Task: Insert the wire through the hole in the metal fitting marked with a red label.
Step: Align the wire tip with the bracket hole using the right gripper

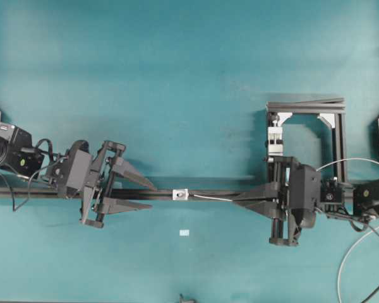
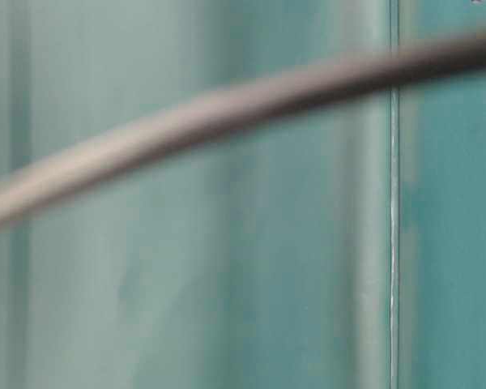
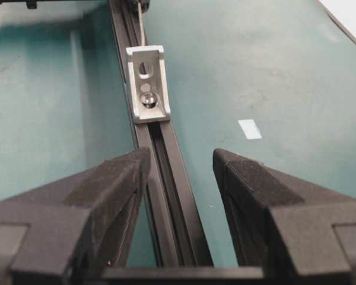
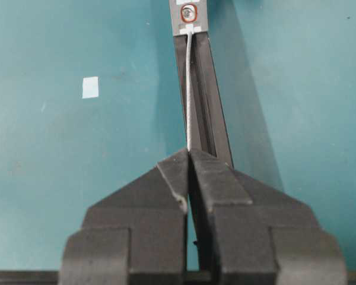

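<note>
My right gripper (image 4: 188,155) pinches the wire (image 4: 188,89) shut, tip touching the metal fitting (image 4: 188,15) (red-ringed hole (image 4: 188,12)), my left gripper (image 1: 148,196) parted around the black rail (image 3: 166,178), empty

Teal tabletop (image 1: 177,76), evenly lit; black frame (image 1: 336,126) at right; pale tape scrap (image 1: 184,233).

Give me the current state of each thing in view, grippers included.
Wire: pinched at one end, free tip at the fitting's face, whether it is through cannot be told.
Fitting: bolted on the rail, not gripped.
Rail: flat on the table, running between the left gripper's fingers.
Left gripper: partly open astride the rail, holding nothing.
Right gripper: shut on the wire.
</note>
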